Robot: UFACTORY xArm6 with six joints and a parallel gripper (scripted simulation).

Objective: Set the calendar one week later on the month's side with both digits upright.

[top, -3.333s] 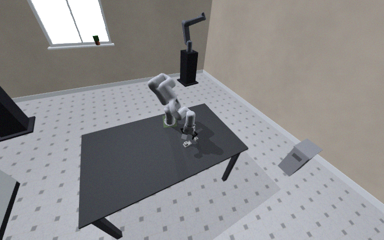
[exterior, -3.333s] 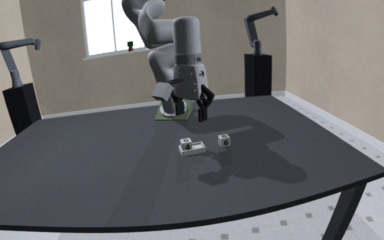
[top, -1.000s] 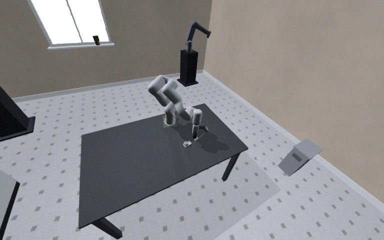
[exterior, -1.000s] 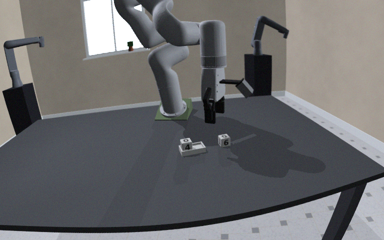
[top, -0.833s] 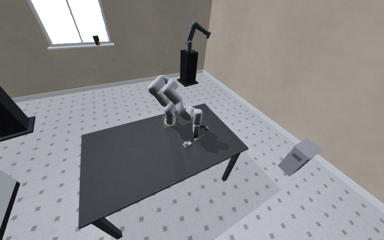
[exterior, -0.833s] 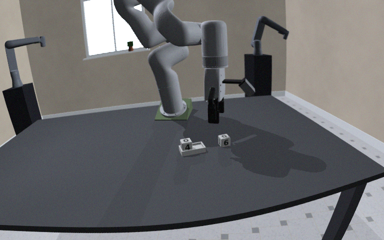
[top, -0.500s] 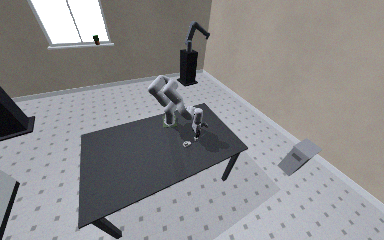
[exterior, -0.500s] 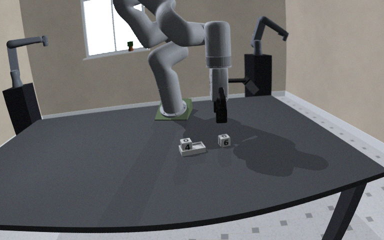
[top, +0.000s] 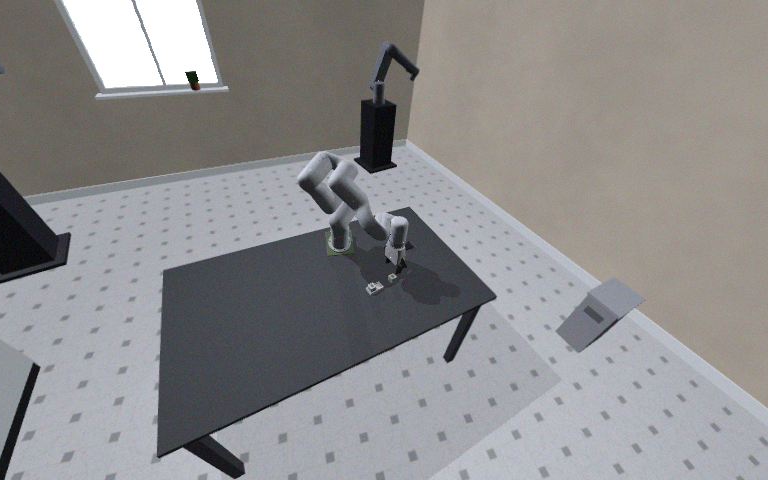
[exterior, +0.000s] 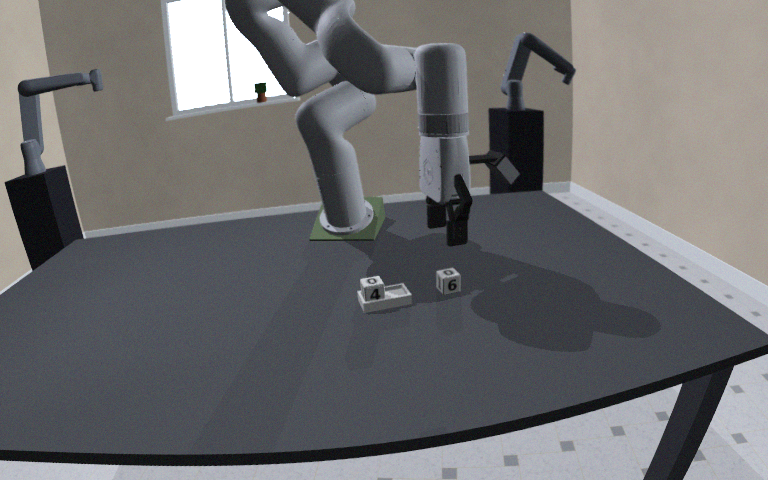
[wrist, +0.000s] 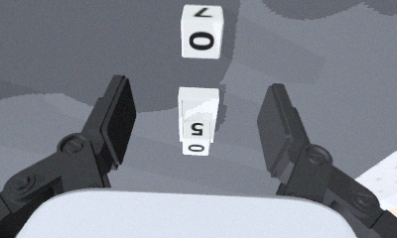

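The jaws (exterior: 451,233) stand wide with nothing between them, hanging above the surface (exterior: 198,356) with their tips pointing straight down. Neither cube is touched.

Looking down past the two dark fingers, the tray (wrist: 199,99) lies below, in line with the middle of the gap. Its long axis runs straight away from the wrist, so the fingers sit one to each side of that line. If they came down and closed, I would expect them to pinch the loose cube, not the tray or the seated cube (wrist: 198,130) at the far end of it. That cube shows a 0 and a 5 to the wrist view and a 4 to the room. The slot next to it holds no cube.

The loose cube (exterior: 448,280) stands flat on the surface, just beside the tray's vacant end but apart from it, on the same line and nearer to the jaws. It shows a 0 on top and a 6 to the room. From the room it looks to be almost under the jaws, slightly nearer to me; the true offset is hard to judge.

The last link of the arm (exterior: 442,89) stands upright, while the elbow folds back over the base by the rear edge.
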